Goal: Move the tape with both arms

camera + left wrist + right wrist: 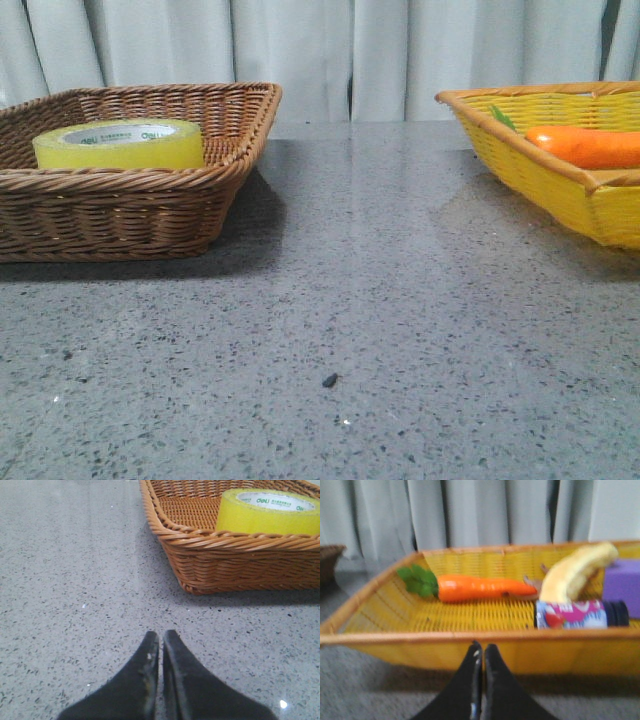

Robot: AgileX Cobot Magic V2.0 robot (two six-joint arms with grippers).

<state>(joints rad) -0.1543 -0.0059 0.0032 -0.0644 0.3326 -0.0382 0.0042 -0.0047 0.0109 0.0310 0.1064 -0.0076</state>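
Note:
The tape (120, 145), a wide yellow roll with a white core and green lettering, lies flat in the brown wicker basket (130, 215) at the left. It also shows in the left wrist view (270, 512), inside the same basket (235, 562). My left gripper (161, 637) is shut and empty, low over the grey table, short of the basket and to one side of it. My right gripper (483, 649) is shut and empty, just outside the near wall of the yellow basket (420, 647). Neither gripper shows in the front view.
The yellow basket (560, 190) at the right holds an orange carrot (585, 145). The right wrist view shows the carrot (480, 588), a banana (575, 570), a small can (577, 613) and a purple block (622, 582) in it. Grey curtains hang behind the speckled table (330, 330).

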